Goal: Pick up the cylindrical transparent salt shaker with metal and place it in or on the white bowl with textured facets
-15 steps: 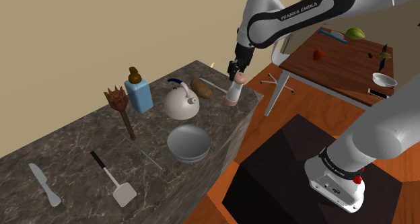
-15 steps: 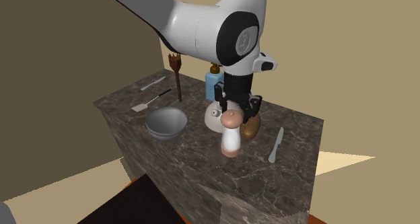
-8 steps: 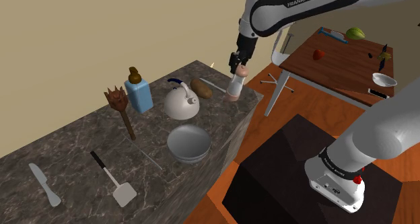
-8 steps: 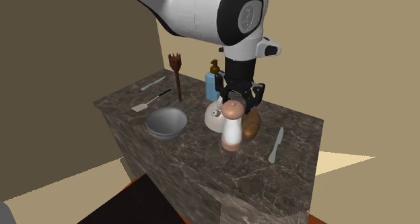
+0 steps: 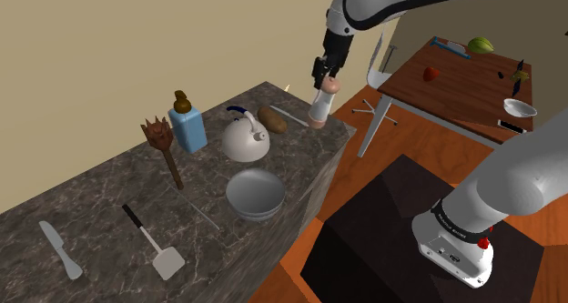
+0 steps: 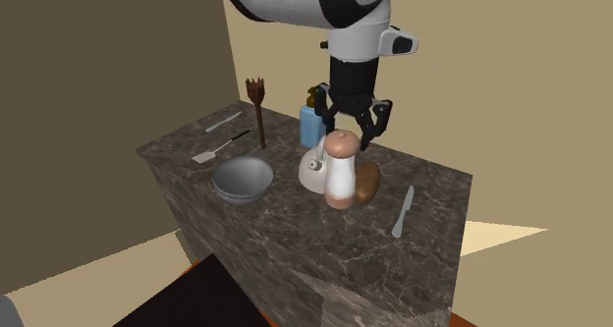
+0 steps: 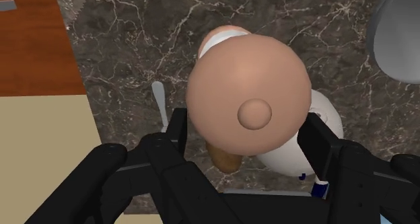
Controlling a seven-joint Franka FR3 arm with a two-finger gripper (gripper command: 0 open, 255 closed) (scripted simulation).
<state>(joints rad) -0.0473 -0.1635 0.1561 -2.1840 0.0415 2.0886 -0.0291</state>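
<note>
Read across the shoulder view, the grey-white bowl (image 5: 258, 207) is found by the long front edge of the counter (image 5: 91, 201), about midway along. A white kettle (image 5: 246, 142) and a brown potato (image 5: 272, 119) are set behind it, towards the end edge. Near that end edge the salt shaker (image 5: 318, 110) is held upright by its rounded tan cap, on which the gripper (image 5: 327, 81) is closed.

A slip could be caused by the hold being taken only on that smooth dome, and the body could be swung or dropped. If the shaker is carried low, its base could be knocked against the kettle's raised handle, which is judged to lie near the path to the bowl. If it is released upright on the bowl's curved inside, it is likely to topple, and the front edge is close by.

In the wrist view the shaker's body and the exact contact on the cap are masked by the cap itself. The gap beneath the base cannot be judged. No facets can be made out on the bowl.
</note>
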